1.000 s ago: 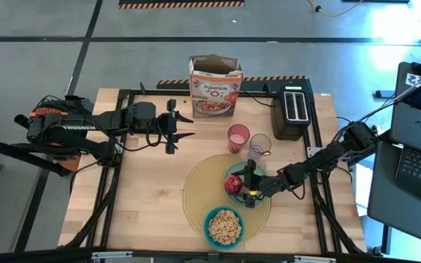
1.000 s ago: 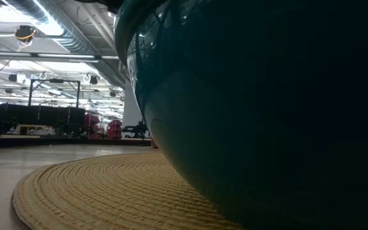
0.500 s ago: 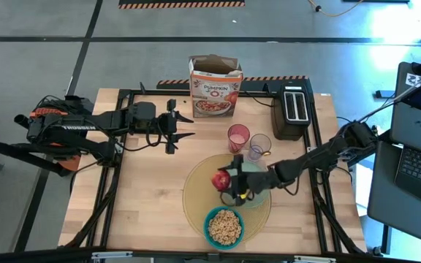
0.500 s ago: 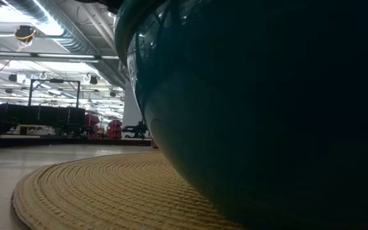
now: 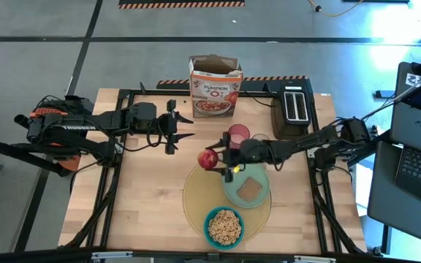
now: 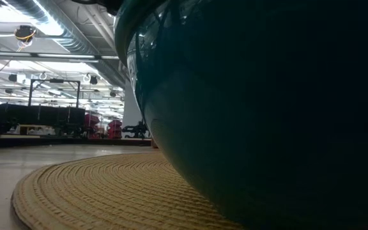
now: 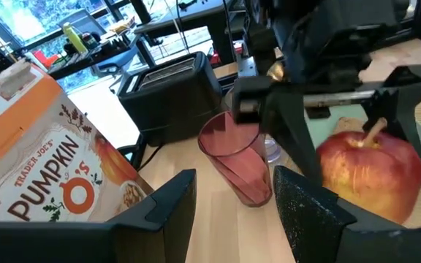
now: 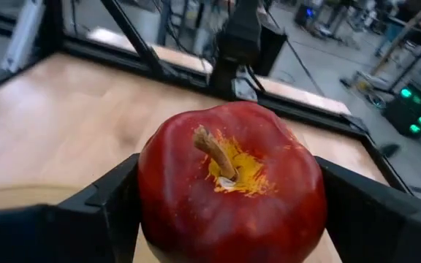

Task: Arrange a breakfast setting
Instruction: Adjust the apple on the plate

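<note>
1. Holding the red apple [image 5: 208,158] between its jaws, the right gripper [image 5: 215,158] reaches across the desk [image 5: 145,204] above the far left edge of the round yellow placemat [image 5: 199,197]; the apple's stem shows between both fingers in the right wrist view
2. Resting over the far left of the desk, the left gripper [image 5: 188,126] has its jaws partly apart and empty
3. Brown toast [image 5: 250,190] lies on the pale green plate [image 5: 234,191], and the blue bowl [image 5: 224,226] of cereal sits at the placemat's near edge
4. Pink cup [image 5: 237,135] and clear mug [image 5: 259,139] stand just behind the right arm, partly covered by it
5. Cereal box [image 5: 215,87] reads "PUMPKIN O's" and "TRADER JOE'S"; a black toaster [image 5: 292,109] stands beside it
6. Bowl fills the low view
</note>
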Motion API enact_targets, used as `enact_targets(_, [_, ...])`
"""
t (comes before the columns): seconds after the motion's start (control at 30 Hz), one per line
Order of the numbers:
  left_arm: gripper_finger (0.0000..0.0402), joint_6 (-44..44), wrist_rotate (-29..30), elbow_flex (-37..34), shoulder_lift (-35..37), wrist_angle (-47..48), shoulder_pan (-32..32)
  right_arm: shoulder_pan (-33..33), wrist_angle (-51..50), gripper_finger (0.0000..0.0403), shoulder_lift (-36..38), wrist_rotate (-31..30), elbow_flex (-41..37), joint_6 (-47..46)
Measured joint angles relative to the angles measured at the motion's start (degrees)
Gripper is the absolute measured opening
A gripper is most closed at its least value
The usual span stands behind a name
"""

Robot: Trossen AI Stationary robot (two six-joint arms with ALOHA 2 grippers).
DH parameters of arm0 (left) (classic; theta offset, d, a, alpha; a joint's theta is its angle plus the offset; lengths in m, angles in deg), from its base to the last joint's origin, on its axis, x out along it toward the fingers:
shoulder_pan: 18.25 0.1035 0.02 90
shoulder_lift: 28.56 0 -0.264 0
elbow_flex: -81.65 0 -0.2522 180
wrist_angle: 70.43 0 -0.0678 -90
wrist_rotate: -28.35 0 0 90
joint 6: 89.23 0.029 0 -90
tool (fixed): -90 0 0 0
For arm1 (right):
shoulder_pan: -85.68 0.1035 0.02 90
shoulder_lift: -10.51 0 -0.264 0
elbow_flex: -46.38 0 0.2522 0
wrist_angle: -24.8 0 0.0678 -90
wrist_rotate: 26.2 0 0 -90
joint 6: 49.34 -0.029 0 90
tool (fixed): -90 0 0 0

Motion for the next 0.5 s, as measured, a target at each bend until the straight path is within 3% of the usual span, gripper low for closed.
enact_targets(0.33, [0.0174, 1.09, 0.19, 0.01, 0.00, 0.03, 0.00, -4.42, 2.30, 0.0313, -10.34, 11.05, 6.06, -0.99])
enact_targets(0.5, [0.0174, 1.10, 0.19, 0.01, 0.00, 0.27, 0.01, -4.10, -4.09, 0.0313, -11.80, 12.63, 10.94, 2.17])
